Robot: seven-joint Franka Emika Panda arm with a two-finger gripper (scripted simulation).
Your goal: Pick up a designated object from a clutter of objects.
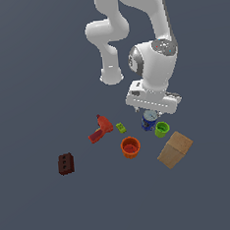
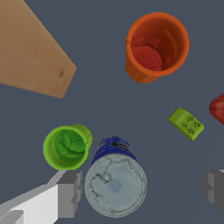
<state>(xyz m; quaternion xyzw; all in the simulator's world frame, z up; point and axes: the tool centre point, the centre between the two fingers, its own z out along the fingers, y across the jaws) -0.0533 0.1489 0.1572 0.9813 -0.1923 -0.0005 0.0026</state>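
Note:
The blue can (image 1: 148, 123) with a pale silvery top stands upright among the clutter; in the wrist view (image 2: 114, 183) I look straight down on its lid. My gripper (image 1: 151, 113) hangs just above it, open. In the wrist view the gripper (image 2: 142, 190) has its jaws wide apart, with one finger (image 2: 69, 192) close beside the can and the other finger (image 2: 213, 189) well clear of it. Nothing is held.
A small green cup (image 1: 162, 129) (image 2: 66, 147) stands right beside the can. An orange cup (image 1: 130, 147) (image 2: 155, 46), a tan box (image 1: 175, 149) (image 2: 30, 52), a tiny green block (image 1: 120, 128) (image 2: 186, 123), a red drill-like tool (image 1: 101, 129) and a dark red brick (image 1: 66, 163) lie around.

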